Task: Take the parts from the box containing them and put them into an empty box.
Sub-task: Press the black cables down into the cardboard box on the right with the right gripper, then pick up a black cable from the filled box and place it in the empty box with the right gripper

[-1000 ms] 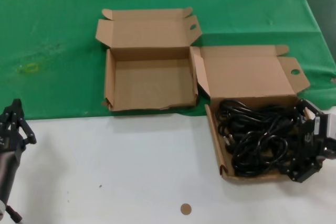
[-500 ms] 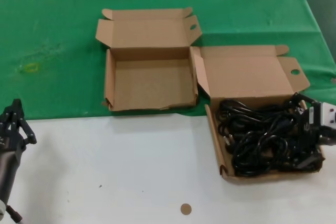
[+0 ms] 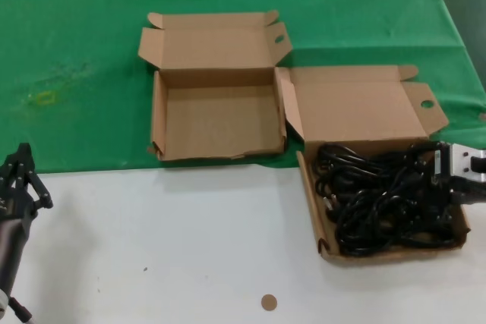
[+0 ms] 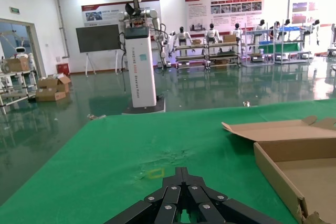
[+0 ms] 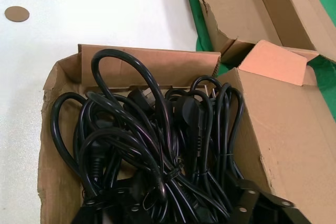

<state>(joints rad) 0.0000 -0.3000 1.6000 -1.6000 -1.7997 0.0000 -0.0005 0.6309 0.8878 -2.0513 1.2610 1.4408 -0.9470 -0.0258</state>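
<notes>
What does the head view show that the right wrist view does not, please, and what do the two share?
Only the head view shows the whole green cloth, the left gripper parked near the table's left edge, and the right gripper at the cord box's right wall. Only the right wrist view shows individual moulded plugs. Both show the black power cords in the brown cardboard box, the empty cardboard box and the small brown disc.

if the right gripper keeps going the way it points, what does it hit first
Most likely the black power cords: in the right wrist view the right gripper points straight into the tangle that fills the cord box. How much gap remains is unclear.
</notes>
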